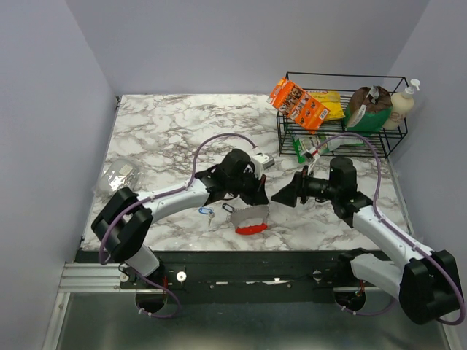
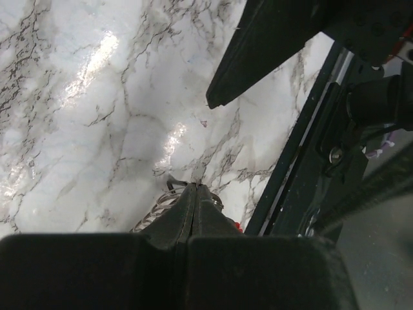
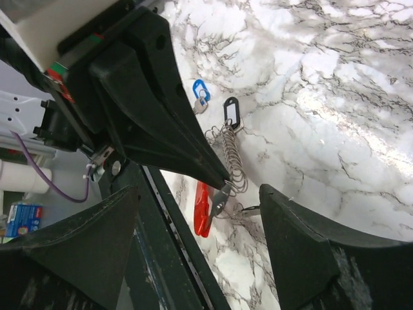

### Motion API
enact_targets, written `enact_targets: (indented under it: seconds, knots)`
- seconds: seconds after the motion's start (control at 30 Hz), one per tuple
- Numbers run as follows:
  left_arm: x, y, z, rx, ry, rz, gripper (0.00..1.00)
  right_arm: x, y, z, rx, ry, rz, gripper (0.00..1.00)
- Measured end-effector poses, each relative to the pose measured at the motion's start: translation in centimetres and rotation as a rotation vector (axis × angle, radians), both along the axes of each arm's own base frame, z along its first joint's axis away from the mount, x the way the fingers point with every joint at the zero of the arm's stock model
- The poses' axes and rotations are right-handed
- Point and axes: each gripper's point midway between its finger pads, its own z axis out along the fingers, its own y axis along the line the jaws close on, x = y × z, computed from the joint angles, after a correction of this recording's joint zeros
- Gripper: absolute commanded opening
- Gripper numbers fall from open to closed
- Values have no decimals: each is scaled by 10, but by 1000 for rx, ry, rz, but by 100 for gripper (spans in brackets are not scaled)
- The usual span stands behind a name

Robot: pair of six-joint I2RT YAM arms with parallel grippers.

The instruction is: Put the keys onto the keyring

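Observation:
The keyring [image 3: 232,158] is a silver coil lying near the table's front edge, with a red curved piece [image 3: 201,210] at its near end; from above it shows as a pale strip [image 1: 248,216]. My left gripper [image 3: 226,182] is shut on the coil's near end, and a small flat metal piece [image 3: 219,201] hangs from its tips. A blue-headed key [image 3: 201,90] and a black-headed key [image 3: 231,111] lie at the coil's far end. My right gripper [image 3: 197,188] is open and empty, facing the left fingertips from close by [image 1: 283,195].
A black wire basket [image 1: 343,109] with packets and a pump bottle stands at the back right. A crumpled clear lump [image 1: 117,175] lies at the left edge. The table's dark front rail [image 3: 168,239] runs just beside the red piece.

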Motion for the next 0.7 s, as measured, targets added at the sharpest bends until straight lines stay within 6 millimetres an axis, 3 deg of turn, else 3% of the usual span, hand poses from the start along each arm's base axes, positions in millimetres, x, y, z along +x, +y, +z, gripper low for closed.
enact_targets:
  seconds: [0.13, 0.33, 0.7]
  knots:
    - [-5, 5, 26, -58, -35, -11, 0, -4, 2, 9, 23, -27, 24, 69]
    - [-12, 7, 67, -164, -92, -27, 0, -12, 7, 35, 96, -78, 75, 68]
    - [-34, 24, 75, -279, -181, -55, 0, -28, 13, 66, 176, -135, 167, 68]
